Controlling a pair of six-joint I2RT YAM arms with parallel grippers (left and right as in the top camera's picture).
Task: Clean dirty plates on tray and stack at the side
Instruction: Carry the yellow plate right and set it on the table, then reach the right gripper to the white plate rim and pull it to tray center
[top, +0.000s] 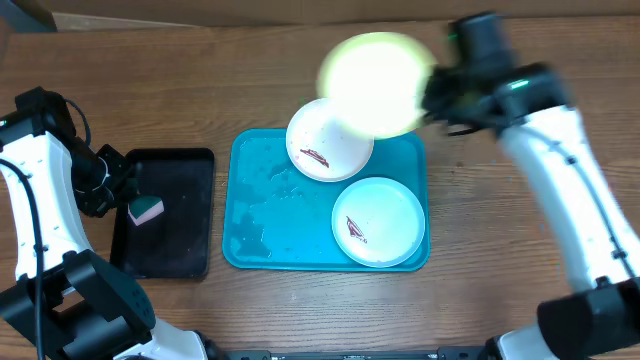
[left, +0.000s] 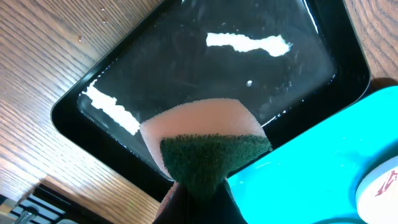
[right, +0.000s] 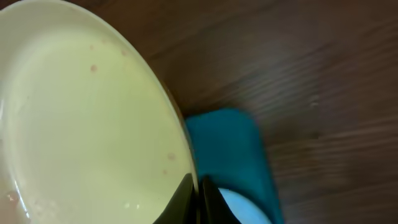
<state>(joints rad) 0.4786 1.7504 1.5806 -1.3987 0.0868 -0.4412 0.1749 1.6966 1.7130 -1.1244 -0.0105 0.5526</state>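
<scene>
Above the tray (top: 250, 215), at its 12 o'clock edge, the right gripper (right: 199, 202) pinches a yellow plate (top: 375, 85) by the rim.
On the tray lie a white plate (top: 320, 150) at 12 and a white plate (top: 380, 222) at 5 o'clock; the left gripper (left: 196, 205) clenches a sponge (left: 205, 143) over the black tray (left: 186, 68).

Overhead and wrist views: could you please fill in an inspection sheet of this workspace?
Surface: wooden table.
Job's things: turquoise tray, wet, holds far white plate and near white plate, both with a red motif; yellow-green plate lifted above.
Clutter: black tray left of it.
Grippers: left gripper shut on sponge over black tray; right gripper shut on yellow-green plate's rim.
Cables: black cable along left arm.
Surroundings: pale strip beyond far edge, unclear.
</scene>
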